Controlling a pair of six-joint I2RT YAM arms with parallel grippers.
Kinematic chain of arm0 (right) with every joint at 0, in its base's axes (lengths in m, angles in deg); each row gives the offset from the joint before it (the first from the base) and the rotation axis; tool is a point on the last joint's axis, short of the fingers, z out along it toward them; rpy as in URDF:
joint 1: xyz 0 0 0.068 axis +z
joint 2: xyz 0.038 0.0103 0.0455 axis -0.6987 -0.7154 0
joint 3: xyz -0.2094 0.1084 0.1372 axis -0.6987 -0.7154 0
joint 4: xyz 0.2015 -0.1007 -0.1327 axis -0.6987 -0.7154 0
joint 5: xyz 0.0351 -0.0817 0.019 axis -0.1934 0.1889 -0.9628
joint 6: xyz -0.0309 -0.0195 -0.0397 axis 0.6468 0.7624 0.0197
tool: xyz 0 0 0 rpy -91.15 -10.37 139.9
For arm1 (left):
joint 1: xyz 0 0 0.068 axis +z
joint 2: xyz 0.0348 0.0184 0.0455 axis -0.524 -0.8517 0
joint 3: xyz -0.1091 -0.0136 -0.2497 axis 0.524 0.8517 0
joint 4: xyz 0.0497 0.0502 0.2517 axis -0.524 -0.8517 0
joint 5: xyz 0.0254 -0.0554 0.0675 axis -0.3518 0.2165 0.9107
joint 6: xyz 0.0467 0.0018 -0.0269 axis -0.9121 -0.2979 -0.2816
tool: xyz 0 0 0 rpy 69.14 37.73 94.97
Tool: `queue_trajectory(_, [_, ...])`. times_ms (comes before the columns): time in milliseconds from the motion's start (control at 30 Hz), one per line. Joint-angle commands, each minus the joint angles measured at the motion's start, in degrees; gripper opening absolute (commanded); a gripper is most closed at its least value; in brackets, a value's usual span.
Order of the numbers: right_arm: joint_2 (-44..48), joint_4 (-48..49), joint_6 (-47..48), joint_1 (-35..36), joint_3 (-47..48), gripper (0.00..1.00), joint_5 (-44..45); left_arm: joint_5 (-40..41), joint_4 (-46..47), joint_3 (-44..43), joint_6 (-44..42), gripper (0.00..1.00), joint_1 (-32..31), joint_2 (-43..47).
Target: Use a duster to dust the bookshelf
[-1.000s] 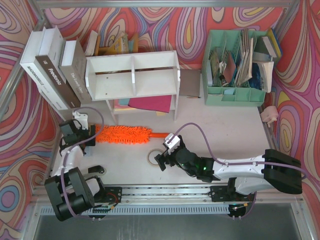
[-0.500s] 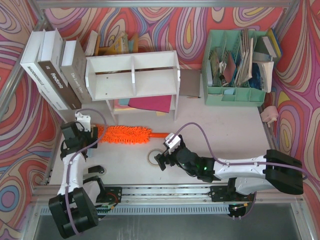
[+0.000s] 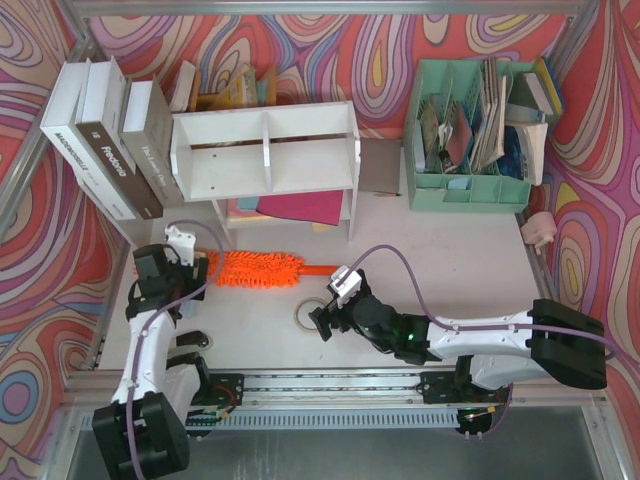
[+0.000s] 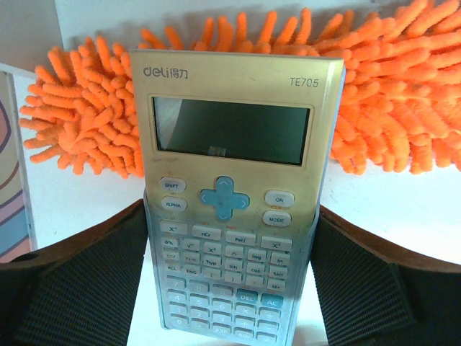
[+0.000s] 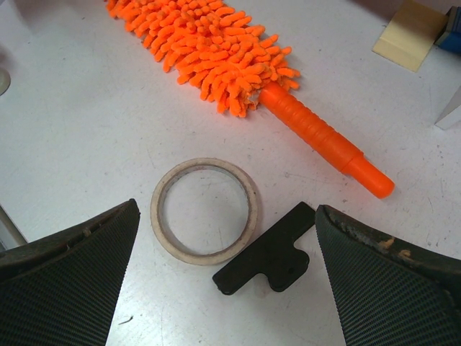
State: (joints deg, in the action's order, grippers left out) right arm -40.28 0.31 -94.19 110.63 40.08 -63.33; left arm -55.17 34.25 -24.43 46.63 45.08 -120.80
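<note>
The white bookshelf [image 3: 265, 150] stands at the back, on legs, with a central divider. The orange duster [image 3: 262, 269] lies on the table in front of it, handle [image 3: 322, 269] pointing right. My left gripper [image 3: 185, 262] sits at the duster's left end and is shut on a gold calculator [image 4: 230, 209]; the fluffy duster [image 4: 382, 94] lies just beyond it. My right gripper [image 3: 322, 322] is open and empty, low over a tape ring [image 5: 204, 210] and a flat black piece [image 5: 268, 251]. The duster's handle [image 5: 324, 140] lies beyond them.
Big white and brown books [image 3: 105, 135] lean left of the shelf. A mint-green organizer [image 3: 470, 190] full of papers stands at the back right. A magenta folder [image 3: 300, 208] lies under the shelf. A small pink object [image 3: 540, 230] sits at the right edge.
My left gripper has moved right with the calculator, up against the duster's left end. The right arm has not moved.
</note>
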Motion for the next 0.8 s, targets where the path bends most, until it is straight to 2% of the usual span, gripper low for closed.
queue_trajectory(0, [0.86,1.07,-0.39,-0.3,1.22,0.97,1.54,-0.75,-0.25,0.06,-0.86,0.69,-1.65,1.55])
queue_trajectory(267, [0.39,1.16,-0.39,-0.34,1.32,0.97,1.75,-1.25,-0.46,-0.41,-2.58,0.67,-8.19,3.49])
queue_trajectory(633, [2.5,1.58,-1.34,-0.3,0.21,0.97,2.33,2.05,-8.19,-4.7,-5.28,0.67,-23.45,1.4])
queue_trajectory(767, [4.35,1.47,-1.5,-0.32,-0.71,0.97,3.74,0.06,-10.44,-6.05,-6.38,0.68,-26.74,2.45])
